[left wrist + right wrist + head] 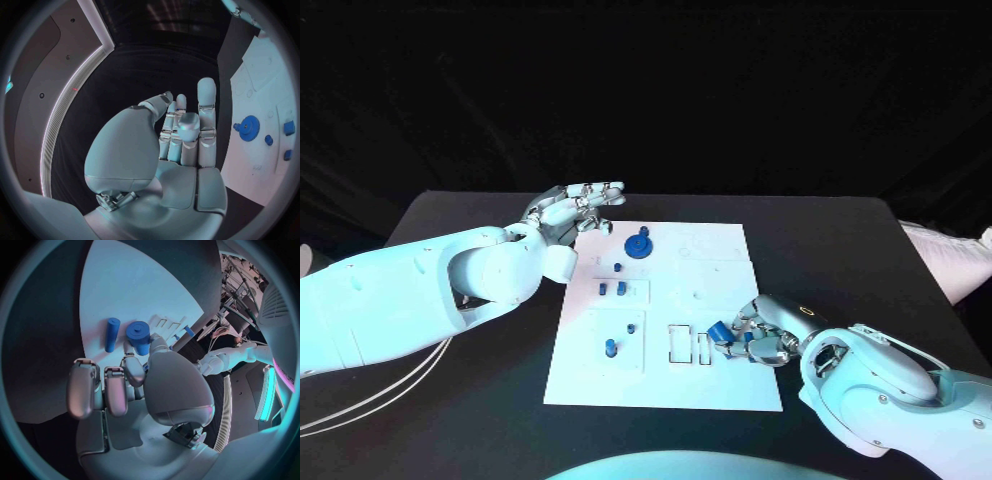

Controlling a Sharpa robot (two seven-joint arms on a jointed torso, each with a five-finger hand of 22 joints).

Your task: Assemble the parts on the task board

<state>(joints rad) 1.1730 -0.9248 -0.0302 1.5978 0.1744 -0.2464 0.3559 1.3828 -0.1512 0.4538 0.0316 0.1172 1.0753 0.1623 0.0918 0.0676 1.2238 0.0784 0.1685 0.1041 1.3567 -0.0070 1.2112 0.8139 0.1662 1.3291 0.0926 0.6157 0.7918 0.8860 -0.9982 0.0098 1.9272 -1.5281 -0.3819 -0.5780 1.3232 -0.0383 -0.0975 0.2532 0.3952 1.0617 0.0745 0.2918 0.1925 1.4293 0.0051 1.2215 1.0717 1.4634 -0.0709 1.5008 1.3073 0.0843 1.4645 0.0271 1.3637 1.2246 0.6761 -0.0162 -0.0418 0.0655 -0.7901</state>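
left hand (574, 209) held nothing, fingers apart, at the far-left corner of the task board (711, 385) | white board lay mid-table (877, 240), no writing legible | blue gear (639, 246) near its far edge | right hand (759, 340) pinched a blue part (717, 331) over the near-right area | right wrist view showed another blue peg (112, 333) lying just beside the held part

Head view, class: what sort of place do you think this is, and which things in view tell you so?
Probably a robotics test bench or lab, not a workshop floor. A white task board with small blue parts lies on a black table against a dark backdrop, worked by two white robot arms.
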